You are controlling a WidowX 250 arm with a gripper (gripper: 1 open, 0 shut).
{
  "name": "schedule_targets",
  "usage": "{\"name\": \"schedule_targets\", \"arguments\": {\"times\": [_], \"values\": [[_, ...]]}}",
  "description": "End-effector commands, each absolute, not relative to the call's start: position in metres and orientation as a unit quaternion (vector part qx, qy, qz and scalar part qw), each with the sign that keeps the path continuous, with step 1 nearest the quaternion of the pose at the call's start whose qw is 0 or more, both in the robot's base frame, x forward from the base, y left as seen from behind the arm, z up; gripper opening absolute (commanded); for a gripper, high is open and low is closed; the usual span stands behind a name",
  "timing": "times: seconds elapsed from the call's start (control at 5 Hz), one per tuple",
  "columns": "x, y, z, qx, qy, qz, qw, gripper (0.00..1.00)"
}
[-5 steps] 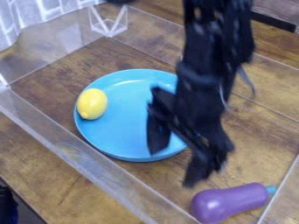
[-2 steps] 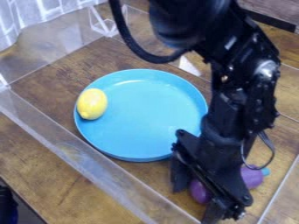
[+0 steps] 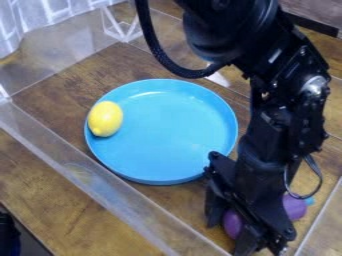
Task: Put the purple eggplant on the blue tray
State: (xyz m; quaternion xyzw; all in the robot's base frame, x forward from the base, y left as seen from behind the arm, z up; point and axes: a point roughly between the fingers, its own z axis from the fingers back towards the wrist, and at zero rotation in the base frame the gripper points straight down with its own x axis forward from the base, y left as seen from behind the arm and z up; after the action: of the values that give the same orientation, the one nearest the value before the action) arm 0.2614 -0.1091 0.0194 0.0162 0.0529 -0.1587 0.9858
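A: How does the gripper [image 3: 249, 212] stand?
B: It points straight down, jaws closed around the purple eggplant [image 3: 291, 207], which lies on the wooden table [image 3: 54, 205] just beside the blue tray [image 3: 167, 135], off its rim.

A: And beyond it?
B: The black arm [image 3: 274, 90] rises upright, then bends toward the upper left. A yellow lemon [image 3: 104, 118] rests on the tray's left side.

arm [image 3: 267, 90]: all black, bulky rounded housings | links: jointed blocky segments | cable [image 3: 158, 52]: thin black loop beside upper housing | gripper [image 3: 249, 212]: black, boxy, angular | markings: none legible
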Motion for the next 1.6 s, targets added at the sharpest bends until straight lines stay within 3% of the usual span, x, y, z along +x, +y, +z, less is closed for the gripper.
{"name": "schedule_targets", "arguments": {"times": [0.0, 1.4], "values": [[0.2596, -0.1203, 0.0218, 0.014, 0.048, -0.183, 0.982, 0.00], [0.2604, -0.1286, 0.0211, 0.004, 0.052, -0.196, 0.979, 0.00]]}}
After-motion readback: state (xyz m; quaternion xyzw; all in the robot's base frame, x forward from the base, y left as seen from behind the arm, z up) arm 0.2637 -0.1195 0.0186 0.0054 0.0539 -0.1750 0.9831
